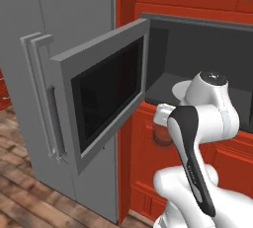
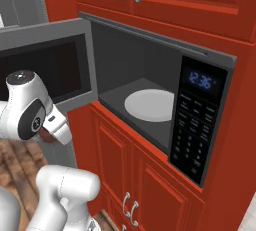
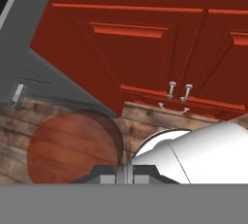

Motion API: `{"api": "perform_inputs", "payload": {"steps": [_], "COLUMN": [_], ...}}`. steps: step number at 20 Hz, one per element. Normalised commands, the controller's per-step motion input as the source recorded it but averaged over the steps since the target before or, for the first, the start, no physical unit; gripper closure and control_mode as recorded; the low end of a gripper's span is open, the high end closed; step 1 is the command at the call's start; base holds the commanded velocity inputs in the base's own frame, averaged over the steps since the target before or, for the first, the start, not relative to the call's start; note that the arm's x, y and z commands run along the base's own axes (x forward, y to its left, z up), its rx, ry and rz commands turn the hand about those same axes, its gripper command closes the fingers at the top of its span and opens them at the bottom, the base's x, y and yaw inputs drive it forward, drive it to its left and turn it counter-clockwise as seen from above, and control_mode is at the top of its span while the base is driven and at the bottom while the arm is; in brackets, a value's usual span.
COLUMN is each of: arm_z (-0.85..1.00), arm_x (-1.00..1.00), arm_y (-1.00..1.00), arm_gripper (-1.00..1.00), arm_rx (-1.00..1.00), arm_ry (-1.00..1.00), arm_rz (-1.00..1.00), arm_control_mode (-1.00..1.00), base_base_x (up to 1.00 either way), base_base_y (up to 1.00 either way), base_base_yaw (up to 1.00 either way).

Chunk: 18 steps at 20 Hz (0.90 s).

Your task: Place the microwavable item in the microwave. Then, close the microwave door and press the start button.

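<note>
A simulated kitchen with red cabinets [image 2: 165,185]. A wide grey microwave [image 2: 205,120] is built into the cabinetry, its dark cavity open and a round white plate [image 2: 150,105] lying bare on its floor. To the right of the cavity, a dark control panel [image 2: 196,125] shows a blue clock display above rows of buttons.

The microwave door [image 1: 106,96], a grey frame around a large dark glass window, is hinged on the left and stands swung wide out into the room. Behind it in the left base view rises a tall grey fridge [image 1: 49,49] with long vertical handles. The floor [image 1: 20,197] is brown wood planks.

The white robot arm [image 1: 202,123] reaches up in front of the lower cabinets, its hand just below the front edge of the open cavity. The jaws [image 3: 125,173] are pressed in on the microwavable item [image 3: 72,148], a round, see-through reddish bowl. In the hand view the item sits large at lower left, against the fingertips. In the left base view a sliver of it shows under the white hand, in front of the red cabinet face, outside the microwave and lower than its floor
</note>
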Motion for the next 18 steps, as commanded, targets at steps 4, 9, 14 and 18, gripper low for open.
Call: {"api": "perform_inputs", "payload": {"steps": [4,9,14,18], "arm_z": [0.00,0.00,0.00,0.00], "arm_x": [0.00,0.00,0.00,0.00], "arm_y": [0.00,0.00,0.00,0.00], "arm_gripper": [1.00,1.00,1.00,1.00], "arm_rx": [0.00,0.00,0.00,0.00], "arm_ry": [0.00,0.00,0.00,0.00], "arm_rz": [0.00,0.00,0.00,0.00], "arm_control_mode": [1.00,1.00,1.00,1.00], "base_base_x": [0.12,0.06,0.00,0.00], "base_base_y": [-0.21,-0.03,0.00,-0.02], "base_base_yaw": [0.12,0.05,0.00,0.00]}}
